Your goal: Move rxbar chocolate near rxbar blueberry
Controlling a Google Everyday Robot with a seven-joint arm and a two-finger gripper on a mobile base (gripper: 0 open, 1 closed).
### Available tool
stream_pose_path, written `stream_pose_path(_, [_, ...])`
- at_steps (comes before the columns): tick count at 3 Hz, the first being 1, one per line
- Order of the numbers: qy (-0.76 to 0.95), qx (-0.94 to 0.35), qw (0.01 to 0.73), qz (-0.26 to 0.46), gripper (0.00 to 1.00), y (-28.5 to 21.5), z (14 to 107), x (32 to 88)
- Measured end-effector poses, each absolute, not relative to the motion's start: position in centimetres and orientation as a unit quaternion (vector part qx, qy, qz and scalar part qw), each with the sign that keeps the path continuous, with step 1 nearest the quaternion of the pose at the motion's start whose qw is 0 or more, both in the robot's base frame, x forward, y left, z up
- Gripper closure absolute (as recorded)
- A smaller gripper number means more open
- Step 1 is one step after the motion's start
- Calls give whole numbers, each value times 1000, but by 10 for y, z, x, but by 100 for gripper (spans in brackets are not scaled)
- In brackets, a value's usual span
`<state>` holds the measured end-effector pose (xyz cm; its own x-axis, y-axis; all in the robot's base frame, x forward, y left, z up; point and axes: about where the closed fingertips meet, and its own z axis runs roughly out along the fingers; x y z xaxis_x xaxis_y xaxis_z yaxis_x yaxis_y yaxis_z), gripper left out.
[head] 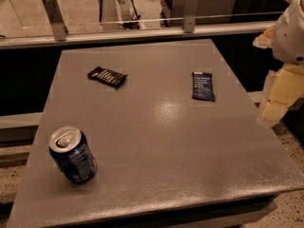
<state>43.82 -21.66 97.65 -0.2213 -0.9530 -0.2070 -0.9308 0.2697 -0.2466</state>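
The soda can (72, 155) stood lower left; the gripper (280, 96) — right edge, jaws open — likely needed to pinch the upper-left rxbar chocolate (108, 76) crosswise, then carry it toward the rxbar blueberry (203, 86).

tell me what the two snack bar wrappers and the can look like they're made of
rxbar chocolate: likely thin plastic film, black with a faint sheen and crimped ends. rxbar blueberry: seemingly the same film, navy, lying flat. soda can: probably aluminium, with a bare silvery lid, a pull tab and a glossy blue printed wall. The gripper, at the right past the table edge, looks like pale hard plastic.
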Motion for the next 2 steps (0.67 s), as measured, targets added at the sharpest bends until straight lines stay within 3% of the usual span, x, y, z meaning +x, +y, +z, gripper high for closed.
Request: stream_pose_path(2, [765, -618, 179, -14, 0, -187, 965, 459])
